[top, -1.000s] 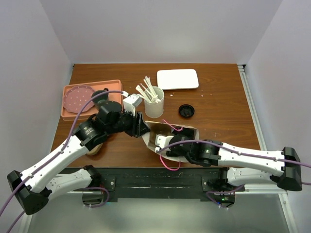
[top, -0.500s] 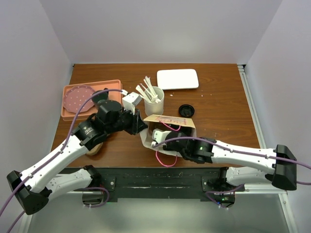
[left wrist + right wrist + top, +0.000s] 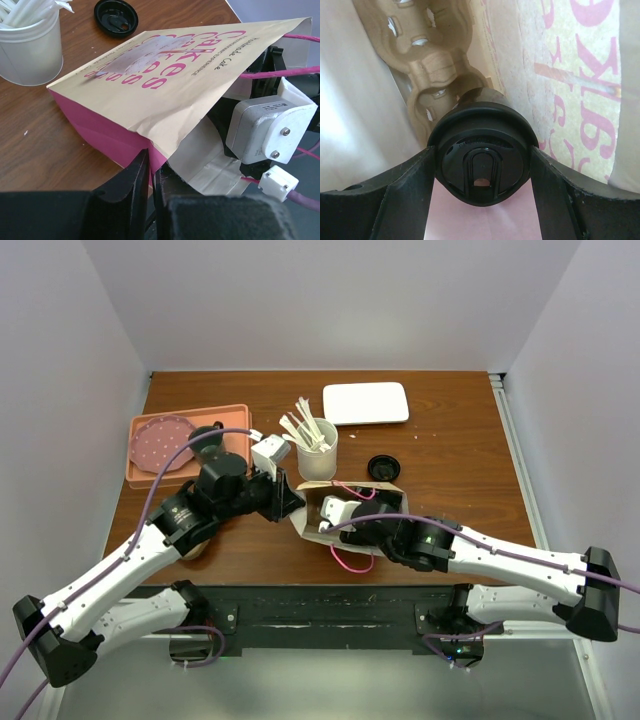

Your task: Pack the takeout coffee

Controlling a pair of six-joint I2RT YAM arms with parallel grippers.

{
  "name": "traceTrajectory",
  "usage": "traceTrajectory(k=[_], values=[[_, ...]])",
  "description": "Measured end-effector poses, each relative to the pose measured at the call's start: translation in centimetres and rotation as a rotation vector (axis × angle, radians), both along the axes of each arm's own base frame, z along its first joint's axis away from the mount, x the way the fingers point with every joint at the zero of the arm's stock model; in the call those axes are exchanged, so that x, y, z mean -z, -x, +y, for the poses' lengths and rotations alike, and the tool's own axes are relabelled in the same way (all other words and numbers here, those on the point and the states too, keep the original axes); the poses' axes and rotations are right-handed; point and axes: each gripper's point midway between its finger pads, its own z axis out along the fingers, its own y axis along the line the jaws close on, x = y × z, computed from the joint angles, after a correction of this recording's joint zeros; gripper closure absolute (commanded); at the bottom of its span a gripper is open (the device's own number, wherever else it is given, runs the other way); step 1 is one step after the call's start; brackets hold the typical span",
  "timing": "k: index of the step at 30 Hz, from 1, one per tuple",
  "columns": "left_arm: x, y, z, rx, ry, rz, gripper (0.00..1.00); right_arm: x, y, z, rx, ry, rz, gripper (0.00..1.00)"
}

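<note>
Takeout coffee (image 3: 480, 167) tight in right gripper (image 3: 481, 154) within bag (image 3: 165, 80), pulp tray (image 3: 435, 75) ahead; left gripper (image 3: 150, 175) tight on edge.

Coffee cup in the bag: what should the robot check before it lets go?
1. The bag held open: ok, the left tool pinches its edge.
2. The coffee cup gripped: ok, the right tool clamps both sides.
3. The lid on the cup: ok.
4. The cup inside the bag: ok.
5. The cup seated in the cardboard carrier: cannot tell.
</note>
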Motion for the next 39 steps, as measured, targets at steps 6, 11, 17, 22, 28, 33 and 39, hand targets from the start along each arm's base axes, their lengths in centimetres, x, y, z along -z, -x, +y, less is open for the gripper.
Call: traceTrajectory(k=[6,11,17,22,28,33,39], values=[[0.1,0.2,-0.2,0.017,0.004,0.001,0.88,0.3,0.1,0.0,0.001,-0.006,0.012,0.91],[0.1,0.3,-0.2,0.032,0.001,-0.007,0.89,1.4,-0.1,0.2,0.006,0.027,0.031,0.92],[0.2,0.6,-0.3,0.051,-0.002,-0.004,0.90,2.1,-0.3,0.1,0.021,0.030,0.042,0.91],[0.2,0.8,-0.3,0.058,0.000,-0.002,0.90,2.7,-0.1,-0.2,0.040,0.019,0.057,0.90],[0.1,1.1,-0.2,0.069,0.002,-0.001,0.90,3.6,-0.2,-0.5,0.066,0.020,0.071,0.90],[0.1,1.3,-0.1,0.077,-0.005,-0.011,0.90,4.2,-0.8,-0.4,0.103,0.024,0.065,0.91],[0.1,1.4,0.1,0.083,-0.015,-0.013,0.91,2.1,-1.3,0.4,0.119,-0.015,0.056,0.91]])
